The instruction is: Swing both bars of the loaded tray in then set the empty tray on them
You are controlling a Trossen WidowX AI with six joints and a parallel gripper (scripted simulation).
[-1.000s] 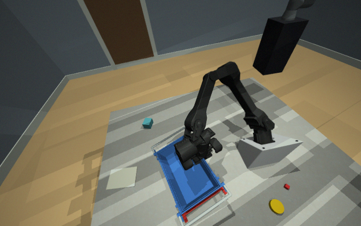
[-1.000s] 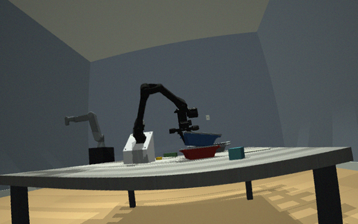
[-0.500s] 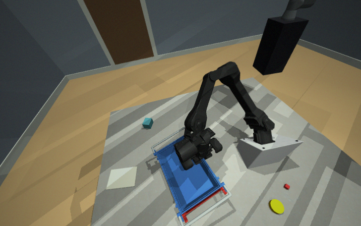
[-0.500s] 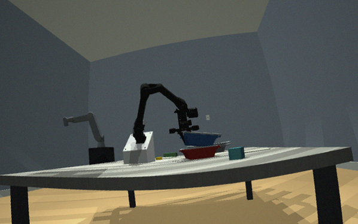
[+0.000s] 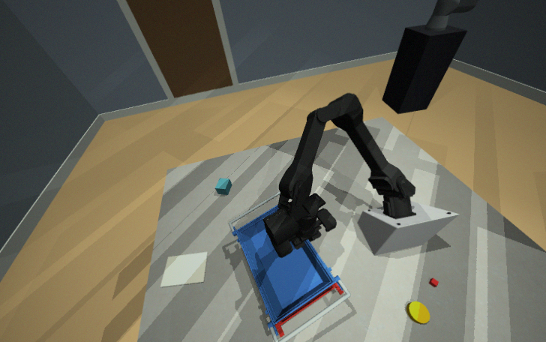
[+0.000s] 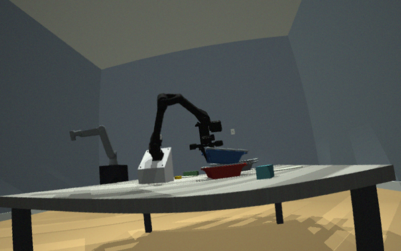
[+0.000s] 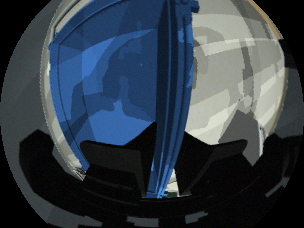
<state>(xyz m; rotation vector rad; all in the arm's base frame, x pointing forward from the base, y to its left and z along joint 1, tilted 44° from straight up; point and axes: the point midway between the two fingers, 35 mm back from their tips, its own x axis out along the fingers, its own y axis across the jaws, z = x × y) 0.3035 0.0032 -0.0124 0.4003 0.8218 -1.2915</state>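
Observation:
The empty blue tray [image 5: 295,277] [image 6: 226,157] [image 7: 120,65] is over the red tray [image 5: 280,329] [image 6: 224,171], looking close to level. My gripper [image 6: 205,156] [image 7: 161,125] is shut on the blue tray's long side wall, on the side towards the arm's base. The blue tray's own wire bars, the far bar [image 5: 257,210] and the near bar [image 5: 314,318], stick out past its ends. A thin light line shows between the trays in the exterior view. The red tray's load and most of its bars are hidden. I cannot tell whether the blue tray touches the bars.
A teal block [image 5: 223,186] [image 6: 265,172] lies beyond the trays, and a pale square [image 5: 184,268] to their left in the top view. A yellow disc [image 5: 418,312] and a small red cube [image 5: 433,282] lie on the near side. A green block [image 6: 190,173] and a grey shape [image 6: 249,165] show behind the red tray.

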